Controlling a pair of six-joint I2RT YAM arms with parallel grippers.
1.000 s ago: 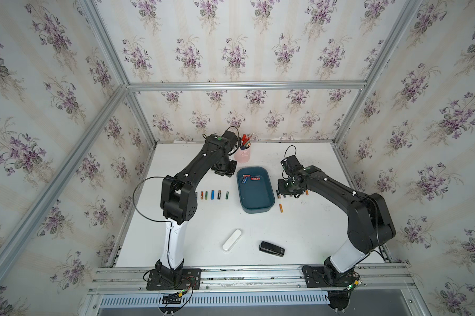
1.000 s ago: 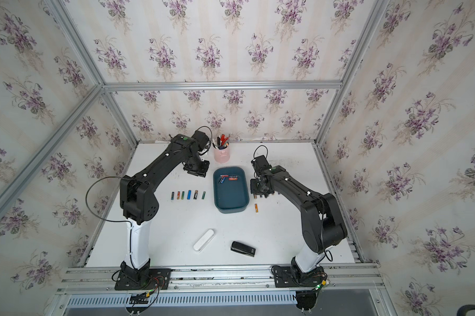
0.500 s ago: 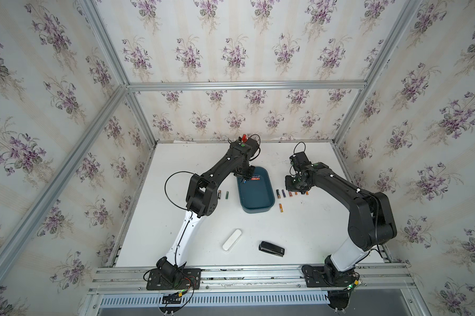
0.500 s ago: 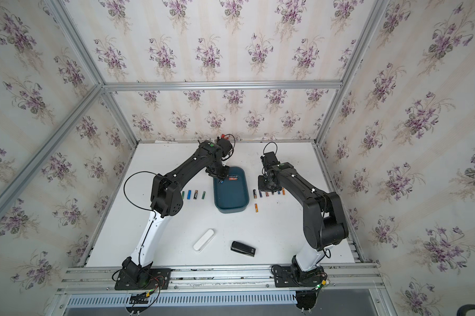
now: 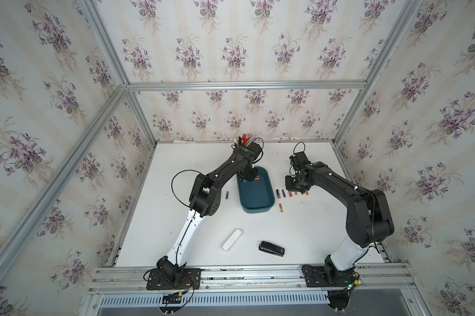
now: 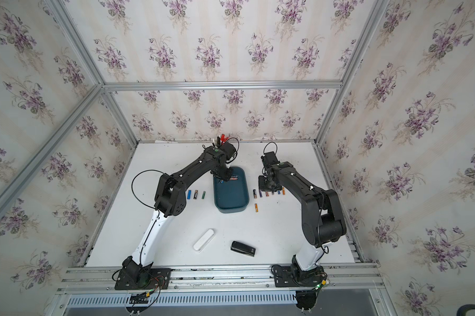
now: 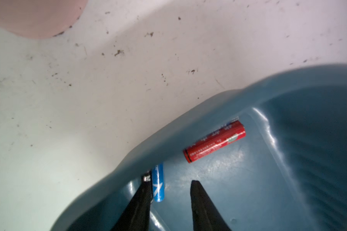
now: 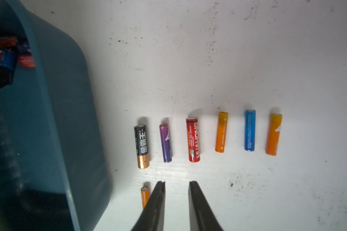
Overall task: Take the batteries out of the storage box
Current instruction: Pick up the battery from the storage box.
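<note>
Left gripper (image 7: pixel 169 182), part-open and empty, sits inside the storage box (image 7: pixel 208 108), where I see a few batteries (image 7: pixel 214 141) left; right gripper (image 8: pixel 177 183), narrowly open and empty, hangs above a row already out on the table (image 8: pixel 228 60).

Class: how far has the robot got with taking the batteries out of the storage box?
Done: a row of six batteries plus an orange battery lie on the table beside the storage box; three more batteries lie on its other side. In hand: nothing yet; the open left gripper reaches into the box by a blue battery; the right gripper hangs empty. Left: that one, a red battery, perhaps another half hidden.
</note>
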